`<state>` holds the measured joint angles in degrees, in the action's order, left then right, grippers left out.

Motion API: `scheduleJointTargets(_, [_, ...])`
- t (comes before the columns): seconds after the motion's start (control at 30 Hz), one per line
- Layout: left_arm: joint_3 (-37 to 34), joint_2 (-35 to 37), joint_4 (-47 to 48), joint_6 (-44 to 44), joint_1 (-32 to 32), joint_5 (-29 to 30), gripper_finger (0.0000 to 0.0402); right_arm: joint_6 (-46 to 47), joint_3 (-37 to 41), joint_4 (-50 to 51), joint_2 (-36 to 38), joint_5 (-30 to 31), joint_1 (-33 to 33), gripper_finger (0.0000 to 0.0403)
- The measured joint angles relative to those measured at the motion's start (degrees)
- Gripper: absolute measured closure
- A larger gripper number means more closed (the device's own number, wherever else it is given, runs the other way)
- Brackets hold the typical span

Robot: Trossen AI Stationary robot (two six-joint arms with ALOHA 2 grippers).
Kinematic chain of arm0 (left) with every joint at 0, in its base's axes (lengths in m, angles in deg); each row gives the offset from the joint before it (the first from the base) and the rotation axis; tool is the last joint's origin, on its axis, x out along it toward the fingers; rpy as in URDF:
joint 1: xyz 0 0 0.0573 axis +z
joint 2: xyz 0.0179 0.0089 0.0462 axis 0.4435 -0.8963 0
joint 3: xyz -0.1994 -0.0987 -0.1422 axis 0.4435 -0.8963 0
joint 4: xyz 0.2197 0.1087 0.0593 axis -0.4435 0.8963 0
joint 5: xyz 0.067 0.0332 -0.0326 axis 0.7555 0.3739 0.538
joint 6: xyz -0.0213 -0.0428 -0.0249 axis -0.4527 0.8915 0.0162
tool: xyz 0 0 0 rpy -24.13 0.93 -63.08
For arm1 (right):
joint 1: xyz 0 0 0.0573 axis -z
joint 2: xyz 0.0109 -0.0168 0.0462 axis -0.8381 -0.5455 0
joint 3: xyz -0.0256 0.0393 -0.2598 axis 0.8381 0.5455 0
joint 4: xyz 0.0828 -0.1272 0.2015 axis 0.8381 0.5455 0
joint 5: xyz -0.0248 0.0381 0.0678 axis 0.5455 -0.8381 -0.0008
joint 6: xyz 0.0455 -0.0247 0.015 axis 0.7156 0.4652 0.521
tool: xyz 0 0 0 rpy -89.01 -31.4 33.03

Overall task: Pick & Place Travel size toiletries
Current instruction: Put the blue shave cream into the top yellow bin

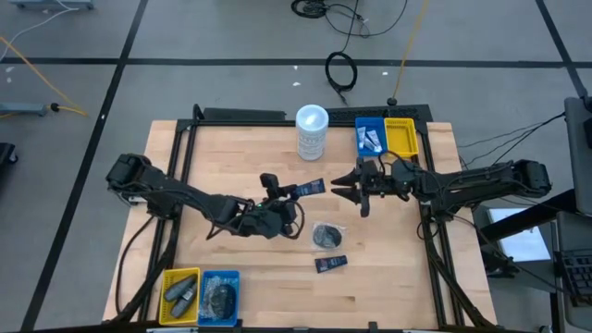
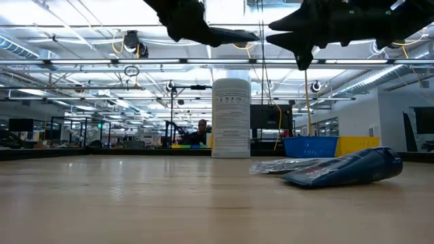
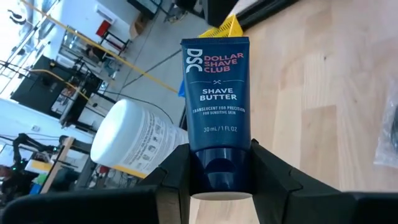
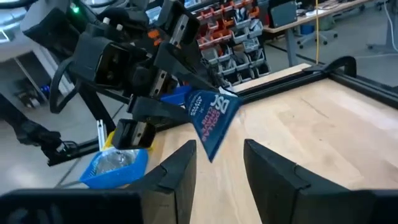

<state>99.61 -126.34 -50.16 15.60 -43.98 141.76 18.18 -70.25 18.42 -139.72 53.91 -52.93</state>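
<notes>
A navy tube [image 3: 217, 87] labelled shave butter hangs above the table's middle with my left gripper [image 1: 292, 195] shut on it. Its flat crimped end [image 4: 214, 115] points toward my right gripper [image 1: 339, 186], which stands open just to the right of that end. The right fingers [image 4: 177, 168] do not touch the tube. On the table lie a round clear-wrapped bundle [image 1: 326, 235] and a navy capped tube. My left gripper pinches the tube's cap end [image 3: 217, 171] between its two fingers, one on each side. The fingers come nearly level from the table's left and lie along the tube. The tube sticks out beyond the fingertips toward the right, lifted clear of the table.
A tall white canister [image 1: 312, 131] stands at the far middle. A blue bin [image 1: 372, 139] and a yellow bin [image 1: 400, 137] sit at the far right. Another yellow bin [image 1: 180, 294] and blue bin [image 1: 219, 296], both holding items, sit at the near left.
</notes>
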Motion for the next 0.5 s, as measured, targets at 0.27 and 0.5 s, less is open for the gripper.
scheduleJointTargets(0.27, [0.0,0.0,-4.14,-3.31,0.55,-0.76,0.0293,3.68,-0.04,-7.68,-4.12,-0.09,0.0,0.0277])
scheduleJointTargets(0.5, [0.0,0.0,-4.21,-3.38,0.57,-0.81,0.0293,4.24,-0.09,-12.24,-6.85,-1.54,0.01,0.0277])
